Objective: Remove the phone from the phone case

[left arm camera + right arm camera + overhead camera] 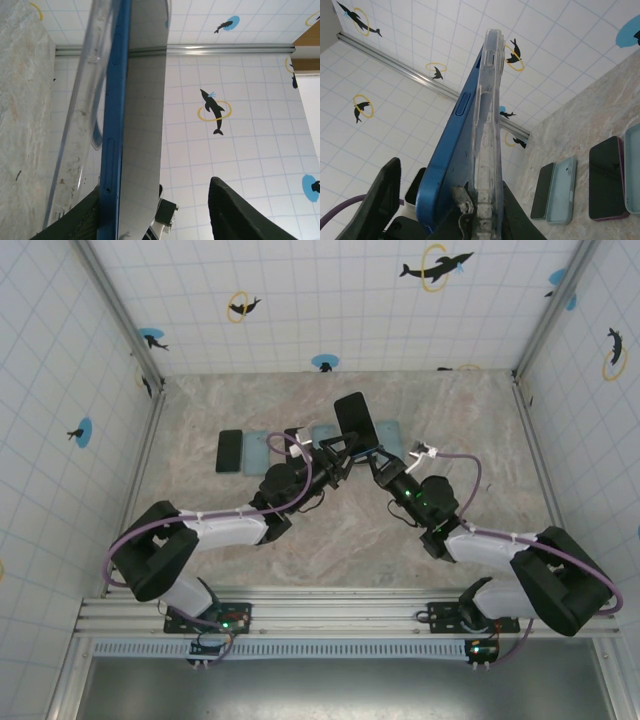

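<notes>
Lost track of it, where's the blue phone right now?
Top view: the blue phone stands raised mid-table, partly out of the clear case the right gripper holds, left gripper alongside.

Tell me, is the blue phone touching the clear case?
Touching. In the right wrist view the blue phone lies against the clear case wall near the bottom.

White gridded walls [330, 300] with dolphin stickers [436, 267] enclose a marbled beige counter [480, 410]; metal posts [118, 308] stand in the upper corners.

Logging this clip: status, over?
Right gripper shut on clear case. Left gripper open around blue phone. Phone partly out, held aloft. Spare phones lie apart on table.
</notes>
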`<state>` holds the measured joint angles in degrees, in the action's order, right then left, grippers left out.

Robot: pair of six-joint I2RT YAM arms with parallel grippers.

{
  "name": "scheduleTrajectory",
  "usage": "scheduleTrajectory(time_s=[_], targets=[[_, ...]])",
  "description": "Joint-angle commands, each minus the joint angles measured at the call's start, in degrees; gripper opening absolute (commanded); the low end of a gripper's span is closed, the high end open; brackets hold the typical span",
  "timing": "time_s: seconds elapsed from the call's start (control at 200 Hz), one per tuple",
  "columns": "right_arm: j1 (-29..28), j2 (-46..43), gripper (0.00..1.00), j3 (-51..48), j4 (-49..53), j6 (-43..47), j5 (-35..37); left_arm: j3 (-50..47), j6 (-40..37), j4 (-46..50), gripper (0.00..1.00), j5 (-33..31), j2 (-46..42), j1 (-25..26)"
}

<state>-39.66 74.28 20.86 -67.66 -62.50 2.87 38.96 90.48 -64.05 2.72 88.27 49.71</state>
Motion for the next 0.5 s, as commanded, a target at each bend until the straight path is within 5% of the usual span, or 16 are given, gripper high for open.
scheduleTrajectory(time_s=[0.0, 0.33, 0.495], targets=[[-1.1, -0.8, 0.00, -0.4, -7.5, -0.7, 1.3, 3.1, 0.2, -3.7, 0.40, -2.0, 1.2, -0.4], [-1.3, -1.7, 0.00, -1.1, -2.4, -0.7, 7.2, 4.1, -0.1, -3.3, 0.10, -1.0, 1.1, -0.4], [-0.2, -4.3, 0.00, 0.5, 12.1, 3.0, 12.8, 6.2, -1.0, -1.9, 0.03, 0.7, 1.0, -0.2]])
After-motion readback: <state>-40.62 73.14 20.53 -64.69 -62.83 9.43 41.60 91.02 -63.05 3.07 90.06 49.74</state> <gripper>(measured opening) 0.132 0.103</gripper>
